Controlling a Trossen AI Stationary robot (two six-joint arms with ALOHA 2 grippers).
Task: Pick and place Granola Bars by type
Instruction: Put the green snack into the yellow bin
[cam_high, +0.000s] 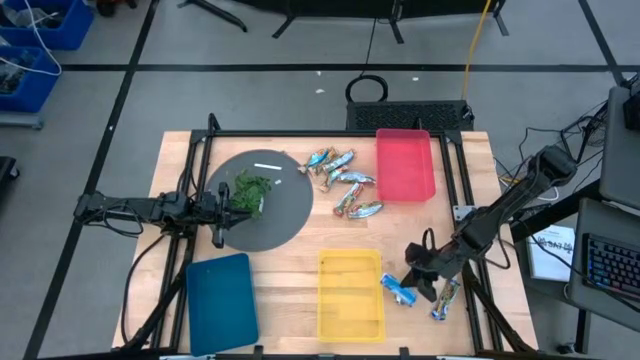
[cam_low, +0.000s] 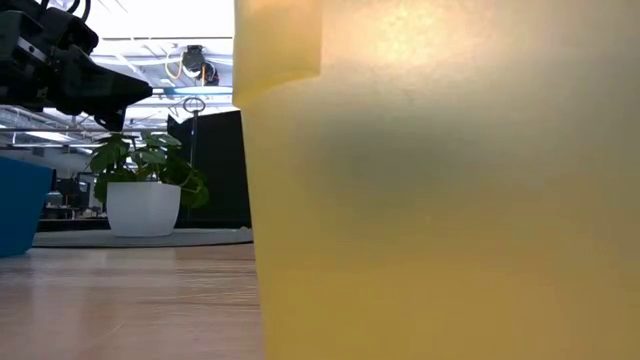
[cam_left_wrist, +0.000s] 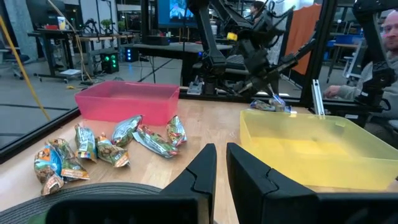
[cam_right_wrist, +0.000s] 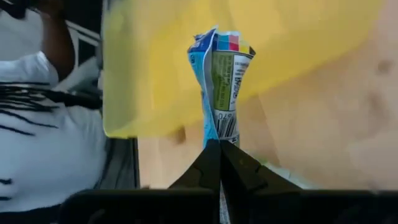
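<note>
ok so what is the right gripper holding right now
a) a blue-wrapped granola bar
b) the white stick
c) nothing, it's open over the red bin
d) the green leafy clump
a: the right wrist view shows the right gripper shut on the blue-wrapped granola bar, and from above it sits beside the yellow bin, far from the red bin.

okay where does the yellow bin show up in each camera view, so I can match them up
High view: yellow bin at bottom centre, left of the right gripper.
Low view: its wall fills the right two thirds.
Left wrist view: right of centre.
Right wrist view: across the top, behind the blue granola bar.
Shared landmark: the bin itself.
</note>
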